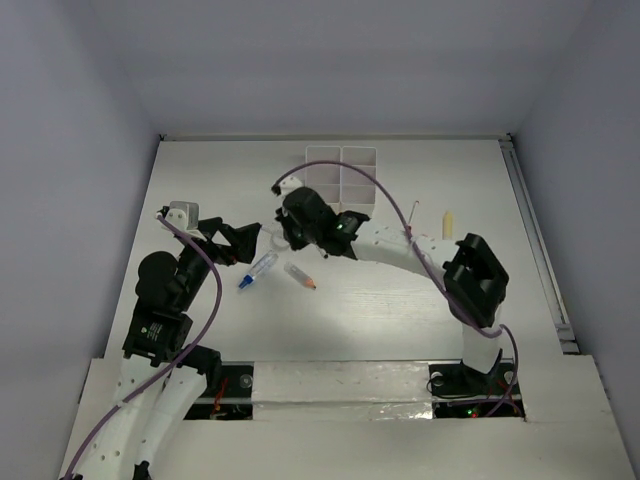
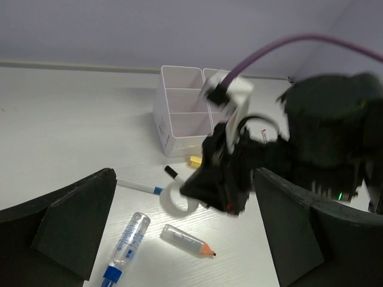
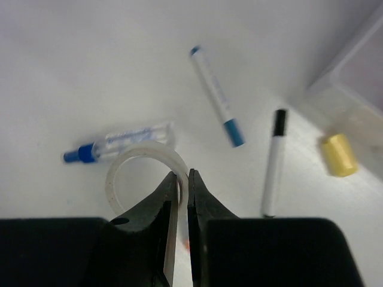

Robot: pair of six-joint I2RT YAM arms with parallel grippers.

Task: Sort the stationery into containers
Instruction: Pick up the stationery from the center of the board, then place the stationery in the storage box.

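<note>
- At 12 o'clock on the table, as seen from above, the tray was set, well clear of the arms' bases.
- Just at 6 o'clock of the tray, the right gripper was seen clamped on the tape roll. The ring's wall was pinched between its nearly closed fingers, one inside the ring and one outside.
- The tape roll was raised off the table.
- At 9 o'clock of the right gripper in the top view, the left gripper was held released. Its fingers were spread wide, and nothing was gripped between them.
- In the right wrist view, a clear bottle with a blue cap was laid just beside the tape roll at 11 o'clock.
- A blue pen was seen at 1 o'clock of the tape roll, apart from it.
- A black pen was placed at 3 o'clock of the tape roll, with the eraser beyond it, close to the tray's wall.
- In the top view, an orange-tipped tube was laid at 6 o'clock of the right gripper, beside the bottle.
- The cream tube was left at 3 o'clock, well apart from the other items.
</note>
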